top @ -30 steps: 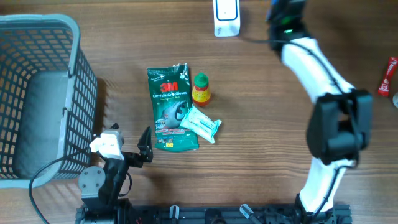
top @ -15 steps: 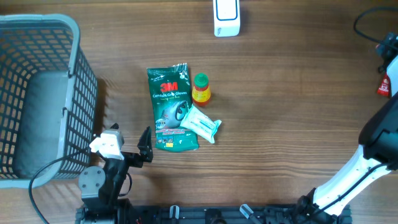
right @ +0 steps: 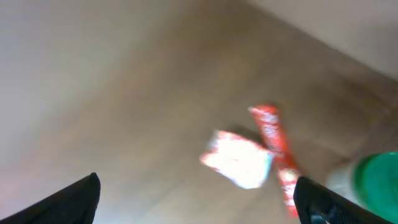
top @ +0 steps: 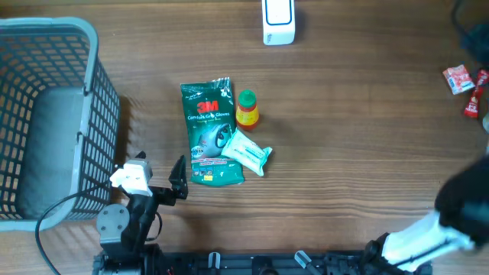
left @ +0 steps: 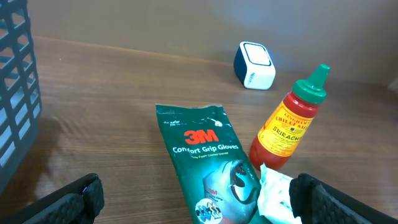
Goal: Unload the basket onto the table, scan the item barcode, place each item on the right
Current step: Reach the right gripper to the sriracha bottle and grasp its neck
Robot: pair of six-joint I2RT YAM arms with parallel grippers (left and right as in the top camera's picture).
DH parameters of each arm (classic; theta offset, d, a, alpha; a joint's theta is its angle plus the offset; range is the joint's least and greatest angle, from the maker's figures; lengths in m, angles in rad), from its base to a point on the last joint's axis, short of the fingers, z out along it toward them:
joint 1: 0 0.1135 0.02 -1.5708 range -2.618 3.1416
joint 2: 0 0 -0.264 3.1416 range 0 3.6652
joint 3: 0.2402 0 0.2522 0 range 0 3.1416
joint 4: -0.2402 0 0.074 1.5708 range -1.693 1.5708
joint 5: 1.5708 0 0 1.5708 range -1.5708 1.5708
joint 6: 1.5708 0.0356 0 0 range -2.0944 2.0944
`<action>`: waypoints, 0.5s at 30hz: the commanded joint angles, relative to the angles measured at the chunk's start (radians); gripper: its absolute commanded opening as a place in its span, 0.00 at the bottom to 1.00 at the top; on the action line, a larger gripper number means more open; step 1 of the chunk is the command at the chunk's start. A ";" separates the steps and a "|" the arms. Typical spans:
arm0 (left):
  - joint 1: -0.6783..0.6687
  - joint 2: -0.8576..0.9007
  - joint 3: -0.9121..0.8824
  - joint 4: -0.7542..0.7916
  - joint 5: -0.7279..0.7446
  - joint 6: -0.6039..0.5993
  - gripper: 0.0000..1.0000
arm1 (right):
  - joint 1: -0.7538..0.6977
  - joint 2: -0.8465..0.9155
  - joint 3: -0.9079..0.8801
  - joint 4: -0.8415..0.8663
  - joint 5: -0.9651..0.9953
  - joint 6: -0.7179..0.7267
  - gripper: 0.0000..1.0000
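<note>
At the upper right of the overhead view, a small red-and-white packet [top: 458,78] is lying on the wooden table [top: 344,153], just left of a red tube [top: 475,95] at the frame's edge. The packet is sitting askew to the frame, its longer side running roughly upper left to lower right. A white scanner [top: 277,21] is standing at top centre, well apart from it. At centre, a green glove pack [top: 208,131] is lying lengthwise top to bottom, with a sriracha bottle [top: 247,108] just beside it and a white wipe packet [top: 247,151] overlapping its lower right. A grey basket [top: 88,92] is filling the left side. The left gripper [top: 155,177] is hovering at lower left, and the blurred right arm [top: 458,210] is sweeping the lower right.

In the left wrist view, the left gripper's fingers [left: 78,200] are spreading wide and grasping nothing, the glove pack lying between them.

In the right wrist view, heavily blurred, the right gripper [right: 196,180] is gaping wide and empty. The packet [right: 239,158] is showing beyond it at centre, touching or overlapping the red tube [right: 277,146]; its axis cannot be told here. A green object [right: 376,174] is showing at right.
</note>
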 commanded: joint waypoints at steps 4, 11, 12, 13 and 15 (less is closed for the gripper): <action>-0.005 -0.007 -0.003 0.003 0.012 -0.006 1.00 | 0.149 -0.204 0.010 -0.149 -0.715 0.400 1.00; -0.005 -0.007 -0.003 0.003 0.012 -0.006 1.00 | 0.466 -0.196 0.003 -0.308 -0.840 0.400 1.00; -0.005 -0.007 -0.003 0.003 0.012 -0.006 1.00 | 0.505 -0.196 -0.002 -0.307 -0.805 0.401 1.00; -0.005 -0.007 -0.003 0.002 0.012 -0.006 1.00 | 0.552 -0.196 -0.006 -0.307 -0.753 0.404 1.00; -0.005 -0.007 -0.003 0.003 0.012 -0.006 1.00 | 0.636 -0.196 -0.020 -0.314 -0.657 0.445 1.00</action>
